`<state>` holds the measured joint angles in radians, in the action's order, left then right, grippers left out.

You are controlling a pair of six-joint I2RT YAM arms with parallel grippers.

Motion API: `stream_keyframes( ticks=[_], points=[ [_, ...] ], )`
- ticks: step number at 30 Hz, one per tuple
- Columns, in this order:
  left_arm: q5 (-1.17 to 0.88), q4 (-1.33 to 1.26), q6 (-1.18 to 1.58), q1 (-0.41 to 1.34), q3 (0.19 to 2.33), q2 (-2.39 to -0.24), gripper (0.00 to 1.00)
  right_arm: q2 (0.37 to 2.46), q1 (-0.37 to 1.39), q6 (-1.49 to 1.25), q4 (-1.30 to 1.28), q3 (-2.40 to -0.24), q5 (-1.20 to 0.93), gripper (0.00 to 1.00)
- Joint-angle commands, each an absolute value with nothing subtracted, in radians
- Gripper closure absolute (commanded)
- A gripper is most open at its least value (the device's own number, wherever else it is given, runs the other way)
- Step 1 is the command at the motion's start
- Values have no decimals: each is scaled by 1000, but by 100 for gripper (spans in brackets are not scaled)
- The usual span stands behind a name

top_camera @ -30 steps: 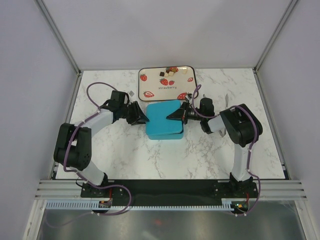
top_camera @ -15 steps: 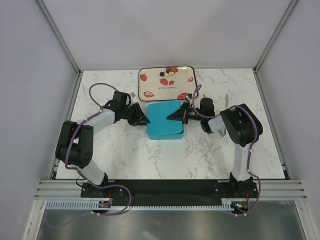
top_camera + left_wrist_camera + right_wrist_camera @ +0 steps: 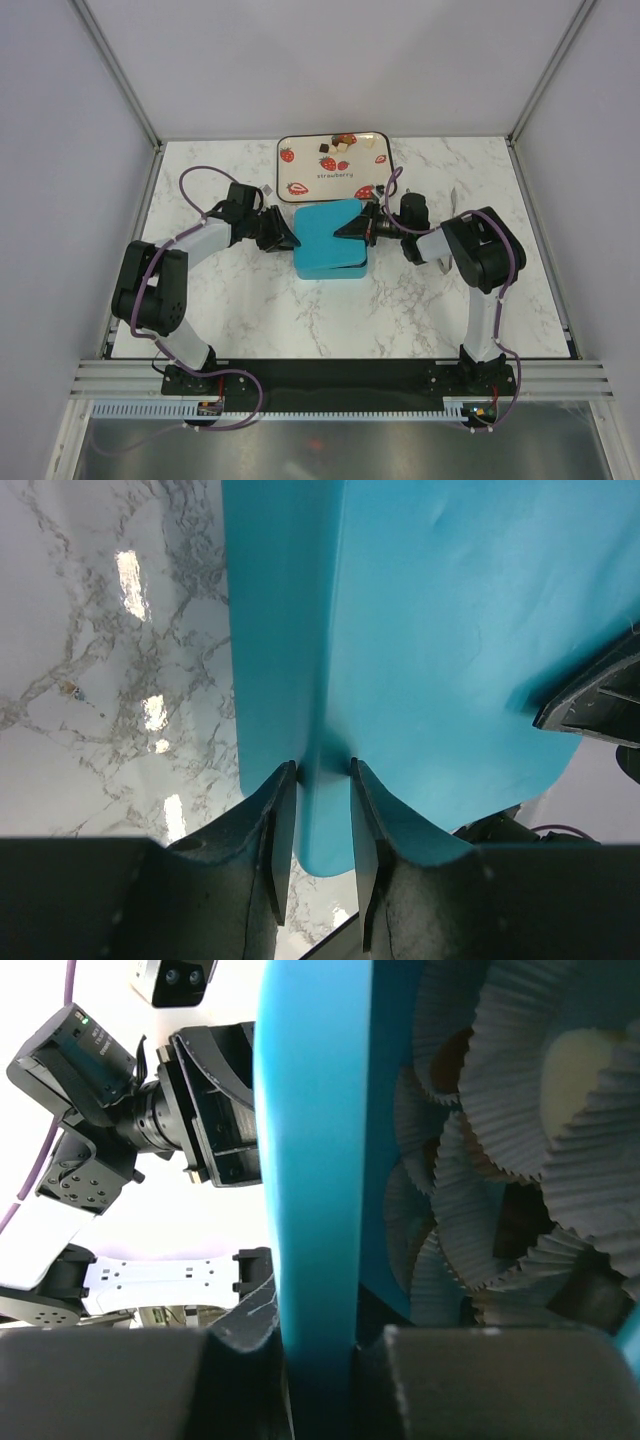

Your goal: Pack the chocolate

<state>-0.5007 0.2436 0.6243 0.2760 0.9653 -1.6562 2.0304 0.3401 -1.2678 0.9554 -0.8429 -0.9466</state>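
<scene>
A teal box (image 3: 328, 238) lies mid-table. My left gripper (image 3: 290, 240) is shut on the left edge of its lid (image 3: 450, 630), which sits between my jaws in the left wrist view (image 3: 322, 775). My right gripper (image 3: 342, 233) is shut on the lid's right edge (image 3: 310, 1160), pinched in the right wrist view (image 3: 318, 1330). The lid stands lifted off the box there, showing pleated liner cups (image 3: 520, 1060) inside, one holding a pale candy (image 3: 580, 1070). Several chocolates (image 3: 340, 143), dark, brown and white, lie on the tray's far part.
The white strawberry-print tray (image 3: 305, 160) stands just behind the box, against the back edge of the marble table (image 3: 230, 300). A small grey piece (image 3: 262, 186) lies left of the tray. Enclosure walls surround the table.
My left arm's elbow has shifted slightly; both grippers stay clamped on the teal lid, and the box has hardly moved.
</scene>
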Motion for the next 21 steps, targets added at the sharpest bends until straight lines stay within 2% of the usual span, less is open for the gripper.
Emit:
stream_keyframes(
  ticks=[1,15,21],
  points=[
    [-511,207,653,288,985,-1652,64,2029,336,-1273,1022,-894,-948,81],
    [-503,213,658,288,991,-1658,61,2063,331,-1310,1089,-900,-951,82],
    [-506,212,658,291,999,-1666,63,2062,310,-1302,1074,-896,-945,68]
  ],
)
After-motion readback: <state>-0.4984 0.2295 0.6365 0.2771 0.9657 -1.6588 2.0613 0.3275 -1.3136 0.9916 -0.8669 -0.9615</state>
